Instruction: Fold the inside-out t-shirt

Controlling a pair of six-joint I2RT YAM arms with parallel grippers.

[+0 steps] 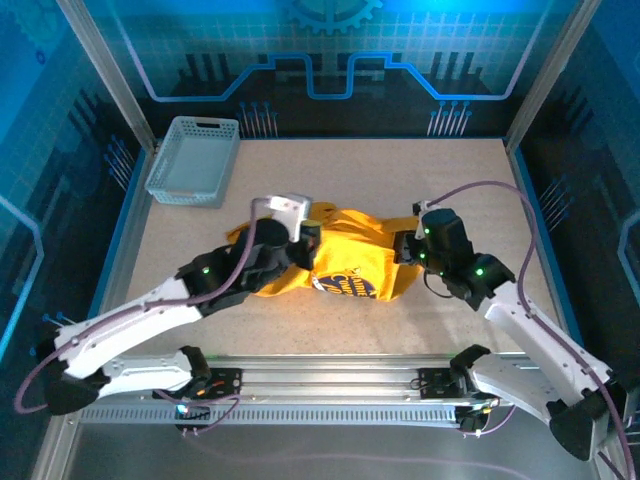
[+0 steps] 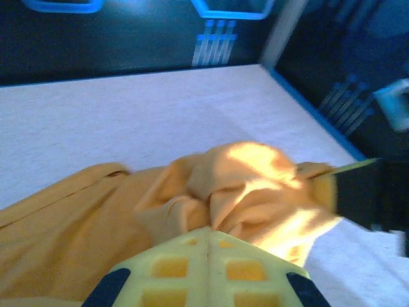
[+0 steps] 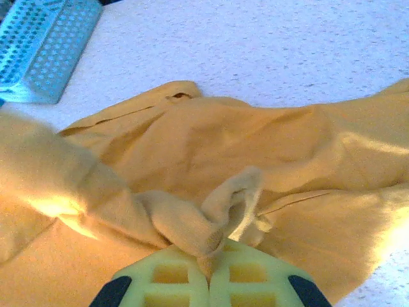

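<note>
The inside-out t-shirt [image 1: 335,262] lies bunched just below the middle of the top external frame, on the pale speckled worktop [image 1: 480,180]. Its mustard cloth is crumpled, and a white-and-dark printed graphic [image 1: 350,285] shows on its lower edge.

The left gripper [image 1: 308,240] meets the shirt's left part. In the left wrist view its jaws are closed at the bottom centre of the frame [image 2: 208,240], pinching a raised bundle of folds.

The right gripper [image 1: 403,248] sits at the shirt's right end. In the right wrist view it is closed at the bottom centre [image 3: 209,268], clamping a twisted ridge of fabric that lifts above the flatter cloth behind.

A light grey lattice basket [image 1: 193,160] stands in the upper left, apart from the shirt.
</note>
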